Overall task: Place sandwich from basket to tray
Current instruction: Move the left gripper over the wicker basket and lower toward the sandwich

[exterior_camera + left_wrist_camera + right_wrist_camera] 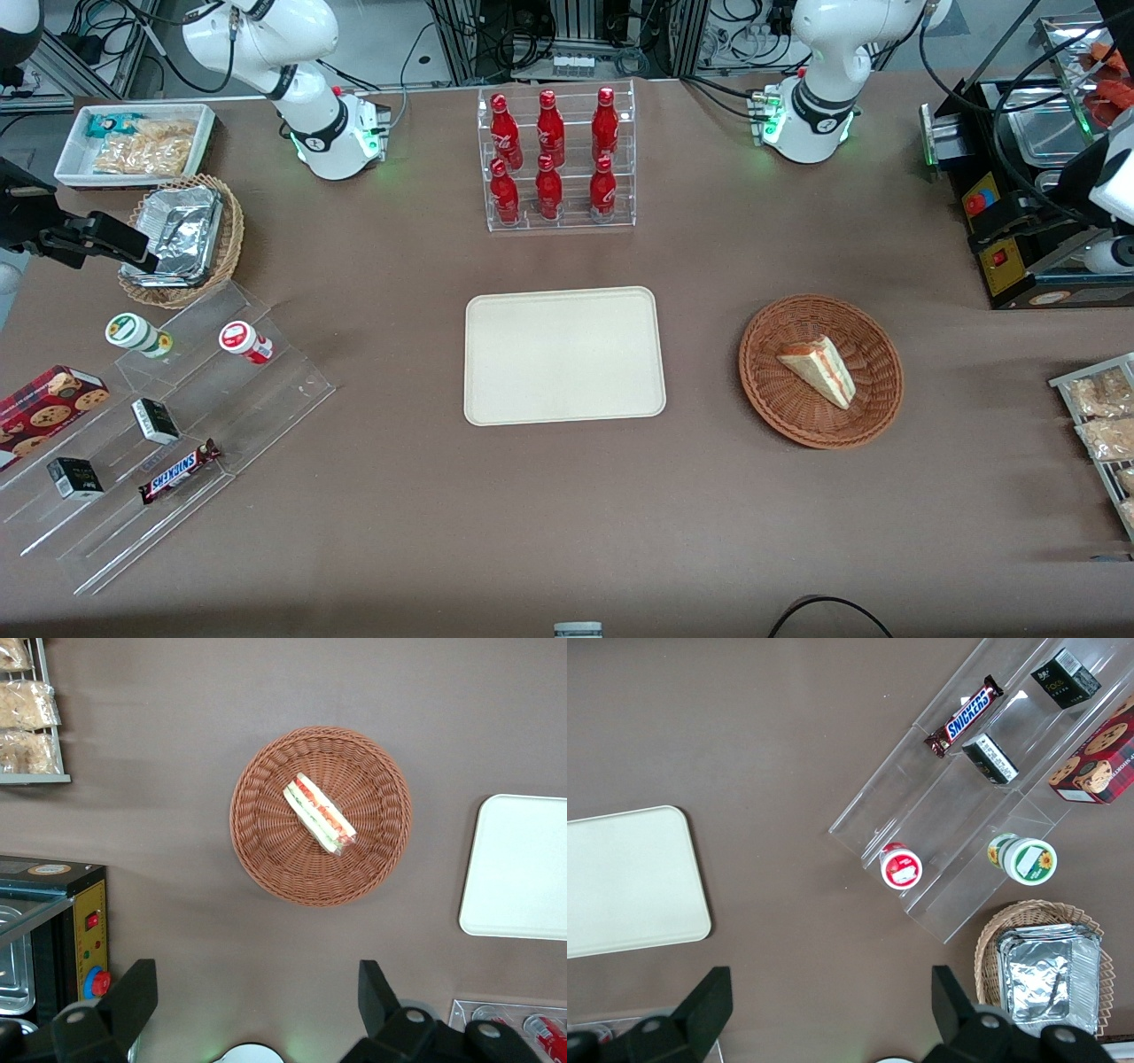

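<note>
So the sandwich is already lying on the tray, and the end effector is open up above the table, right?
No. The sandwich lies in the basket, as the front view shows; the tray holds nothing. The end effector is open above the table.

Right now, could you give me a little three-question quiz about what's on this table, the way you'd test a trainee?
1. True or false: the sandwich already lies on the tray.
2. Multiple choice: the gripper is A) shut on the sandwich, B) open, apart from the basket and above the table, C) resting on the tray.
3. Fill in: the clear rack that stands farther from the front camera than the tray holds ___ red bottles.

Key:
1. False; it lies in the basket, and the tray is bare.
2. B.
3. Six.
</note>
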